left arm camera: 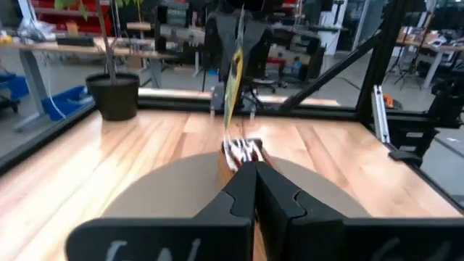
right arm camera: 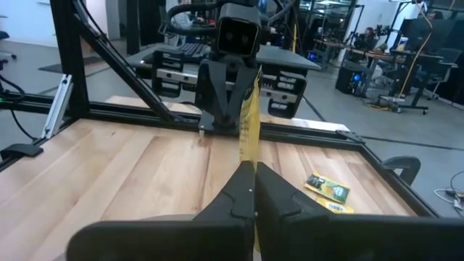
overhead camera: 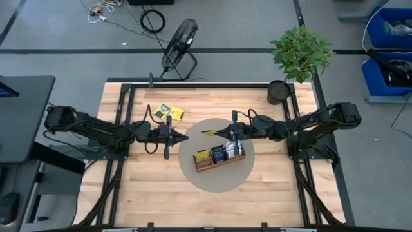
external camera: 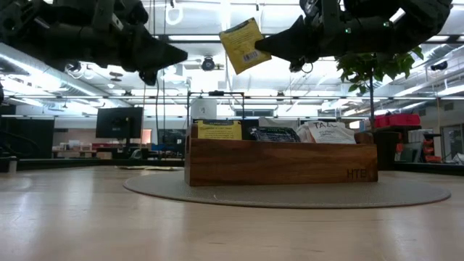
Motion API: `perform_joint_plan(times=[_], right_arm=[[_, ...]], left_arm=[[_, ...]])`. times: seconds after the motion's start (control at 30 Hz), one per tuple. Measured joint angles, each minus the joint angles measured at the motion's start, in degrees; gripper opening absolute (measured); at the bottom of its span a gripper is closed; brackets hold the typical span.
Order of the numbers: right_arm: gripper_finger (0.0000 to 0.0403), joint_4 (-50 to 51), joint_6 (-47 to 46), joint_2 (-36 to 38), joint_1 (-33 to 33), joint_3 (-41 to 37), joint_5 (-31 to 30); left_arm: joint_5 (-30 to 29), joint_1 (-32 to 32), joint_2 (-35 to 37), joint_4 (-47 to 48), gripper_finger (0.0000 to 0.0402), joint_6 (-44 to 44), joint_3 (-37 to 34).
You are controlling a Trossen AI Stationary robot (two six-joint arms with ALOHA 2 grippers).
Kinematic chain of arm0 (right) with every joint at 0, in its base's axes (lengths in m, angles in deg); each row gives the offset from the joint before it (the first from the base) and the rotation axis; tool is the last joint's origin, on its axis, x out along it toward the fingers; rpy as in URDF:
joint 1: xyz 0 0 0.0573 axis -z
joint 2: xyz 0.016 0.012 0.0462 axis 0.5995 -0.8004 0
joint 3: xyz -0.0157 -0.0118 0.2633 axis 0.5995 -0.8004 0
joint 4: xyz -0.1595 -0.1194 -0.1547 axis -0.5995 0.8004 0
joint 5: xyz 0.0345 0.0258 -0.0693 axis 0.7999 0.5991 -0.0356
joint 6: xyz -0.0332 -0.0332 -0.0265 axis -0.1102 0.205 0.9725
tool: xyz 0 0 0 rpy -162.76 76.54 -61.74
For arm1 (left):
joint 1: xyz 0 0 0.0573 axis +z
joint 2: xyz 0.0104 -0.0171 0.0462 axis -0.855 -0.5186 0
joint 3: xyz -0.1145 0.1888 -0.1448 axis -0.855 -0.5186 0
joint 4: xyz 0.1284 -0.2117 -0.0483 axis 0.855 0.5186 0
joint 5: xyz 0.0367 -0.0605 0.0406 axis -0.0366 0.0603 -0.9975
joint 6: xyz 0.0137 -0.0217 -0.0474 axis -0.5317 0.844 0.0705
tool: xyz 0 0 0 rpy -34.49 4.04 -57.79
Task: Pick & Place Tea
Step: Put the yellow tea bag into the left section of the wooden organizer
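Even, bright overhead light from ceiling strip lamps (external camera: 217,38) fills the room. The counter (overhead camera: 148,187) shows only soft, faint shadows under the arms. In the low view the near counter surface is blurred. The left wrist view is soft, with the hanging sachet (left arm camera: 233,80) smeared.

- One yellow tea sachet (external camera: 242,45) hangs in the air above the wooden tray (external camera: 281,163), tilted, barcode visible, pinched at one edge by the right gripper (external camera: 262,45).
- Sachets stand upright in the tray: yellow (external camera: 219,130), dark (external camera: 275,134), white (external camera: 328,132).
- Two yellow-and-green sachets (overhead camera: 168,113) lie flat on the table (overhead camera: 141,193), apart from the tray.
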Motion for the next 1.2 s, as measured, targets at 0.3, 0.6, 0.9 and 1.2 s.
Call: perform_joint_plan(times=[0.3, 0.6, 0.9, 1.2], right_arm=[[0.0000, -0.6, -0.6, 0.0, 0.0, 0.0, 1.5], [0.0000, -1.5, -1.9, 0.0, 0.0, 0.3, 1.5], [0.0000, -0.4, -1.6, -0.4, 0.0, 2.5, 1.4], [0.0000, 2.1, 0.0, -5.8, 0.0, 6.9, 1.3]], left_arm=[[-3.3, 0.1, 0.0, -1.7, 0.0010, -1.7, 0.1], [-2.4, 0.0, 0.0, -6.3, 0.0095, -2.4, 0.1], [-2.8, 0.4, -1.5, -7.9, 0.0224, -3.3, 2.0], [-2.0, 0.7, -6.7, -6.4, 0.0217, -3.8, 6.2]])
